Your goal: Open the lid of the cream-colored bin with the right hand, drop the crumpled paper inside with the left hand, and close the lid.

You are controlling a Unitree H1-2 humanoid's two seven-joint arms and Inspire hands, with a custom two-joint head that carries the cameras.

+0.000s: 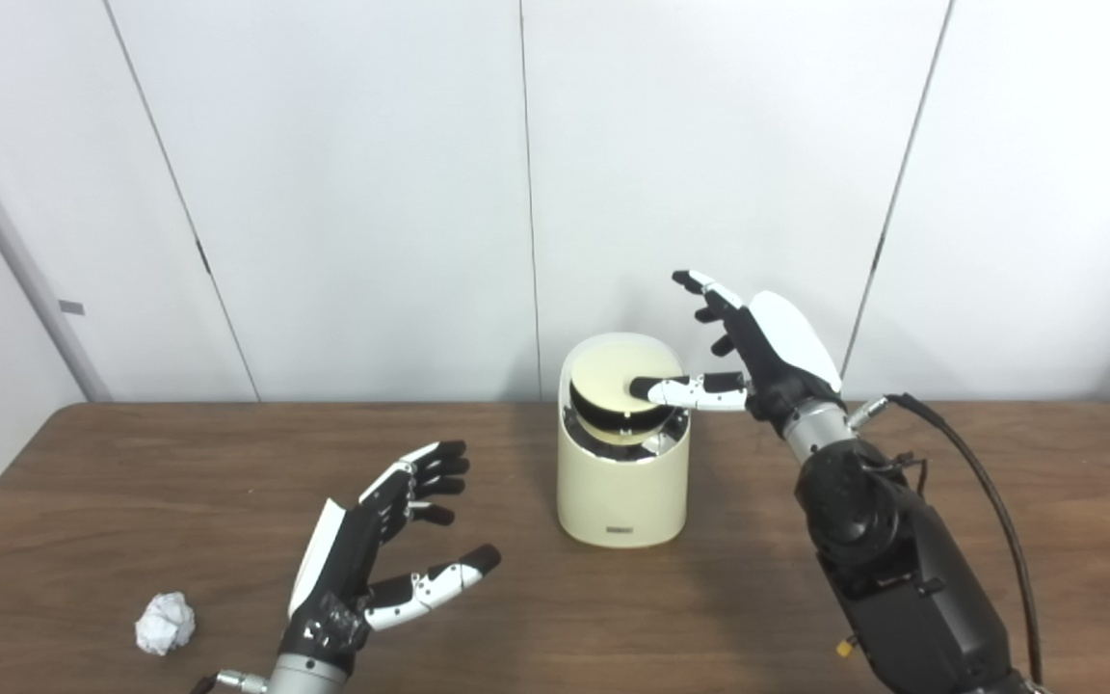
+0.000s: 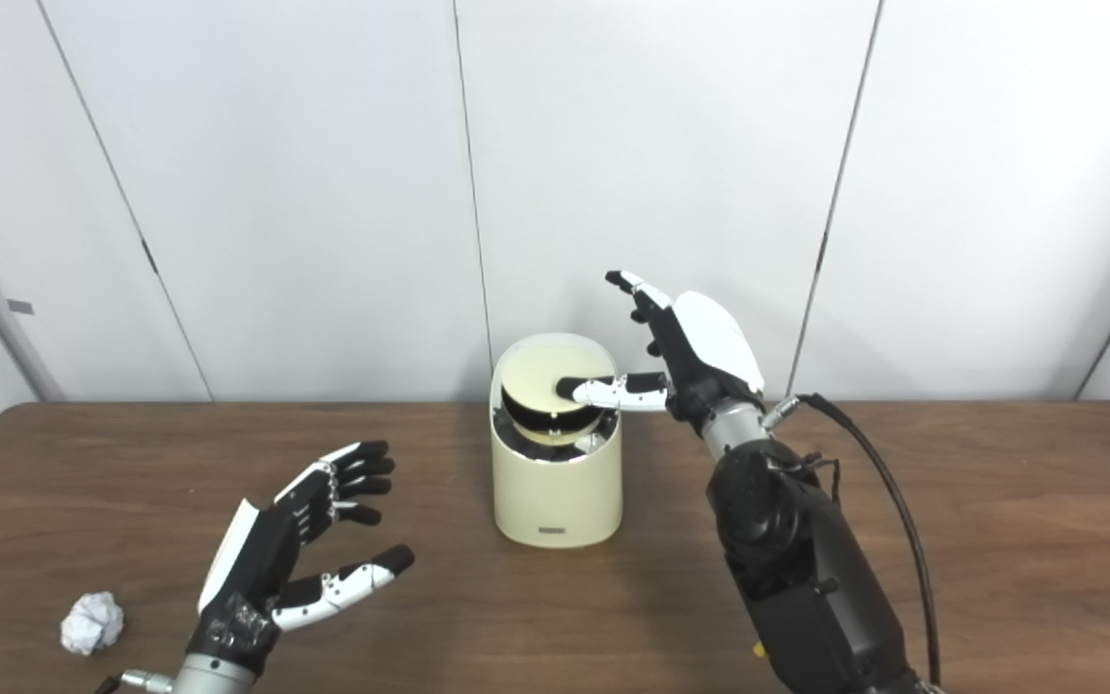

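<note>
The cream bin [image 1: 622, 482] lid [image 1: 613, 390] partly open, right hand [image 1: 757, 352] thumb at it, fingers spread; left hand [image 1: 372, 554] splayed, empty.

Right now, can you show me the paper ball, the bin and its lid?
crumpled paper [image 1: 165, 623], left eye view, its middle.
cream-colored bin [image 1: 621, 492], left eye view, front wall.
lid [image 2: 538, 375], right eye view, tilted top face.

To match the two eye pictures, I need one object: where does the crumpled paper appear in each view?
Left eye view: crumpled paper lies at lower left on the table, left of the left hand.
Right eye view: the same place, nearer the left edge.
Shared landmark: the cream-colored bin near the center.
</note>
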